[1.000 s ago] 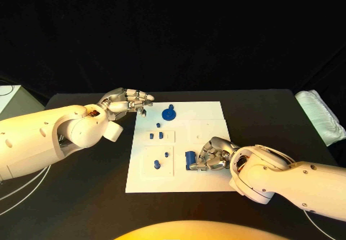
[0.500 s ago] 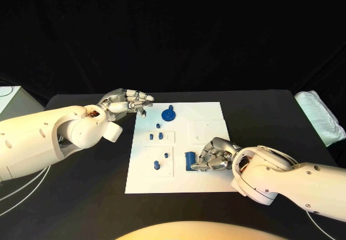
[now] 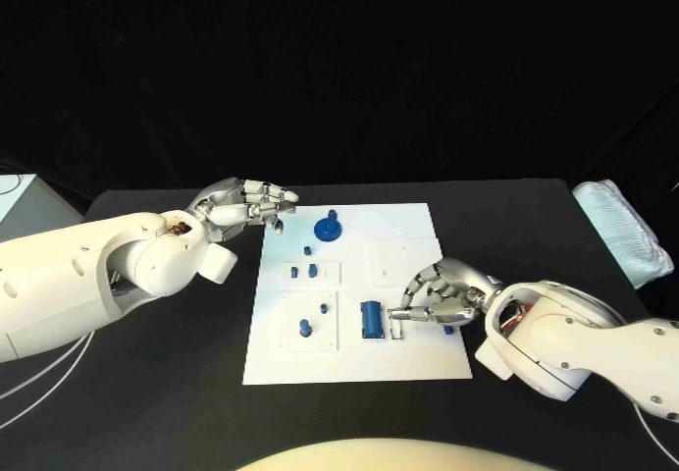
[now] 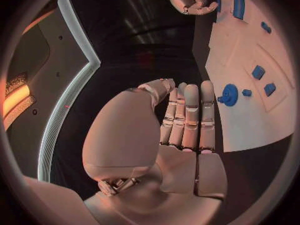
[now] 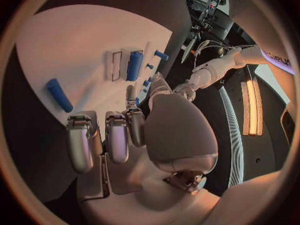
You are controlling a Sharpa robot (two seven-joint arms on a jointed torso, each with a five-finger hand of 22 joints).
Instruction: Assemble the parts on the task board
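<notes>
Near the task board's [image 3: 410, 245] right edge, our right hand [image 3: 442, 297] hovers with fingers curled, empty, beside a blue cylinder [image 3: 371, 317]; our left hand [image 3: 248, 203], fingers together, holds nothing at the far left corner.

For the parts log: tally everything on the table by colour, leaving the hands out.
Blue parts: 8, as far as the head view shows
White task board: 1
White bundle at the table's edge: 1
Total: 10

Head camera looks down; both wrist cameras, close behind hands, share the task board [image 3: 410, 221].
</notes>
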